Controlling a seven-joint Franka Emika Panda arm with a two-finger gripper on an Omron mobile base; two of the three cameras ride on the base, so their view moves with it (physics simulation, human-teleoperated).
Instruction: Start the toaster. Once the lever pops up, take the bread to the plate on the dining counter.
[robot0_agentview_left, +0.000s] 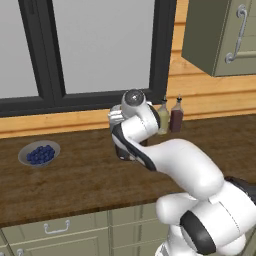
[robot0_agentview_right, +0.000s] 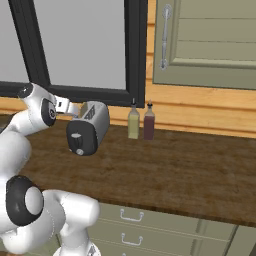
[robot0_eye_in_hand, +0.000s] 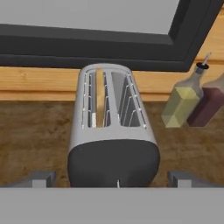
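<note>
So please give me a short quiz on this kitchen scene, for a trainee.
1. True or false: the bread sits in a slot of the toaster.
2. What stands right of the toaster in the right base view? A) two bottles B) a kettle C) a plate
3. Fill in: the bowl on the counter holds ____.

Key: 1 true; 2 A; 3 blueberries.
</note>
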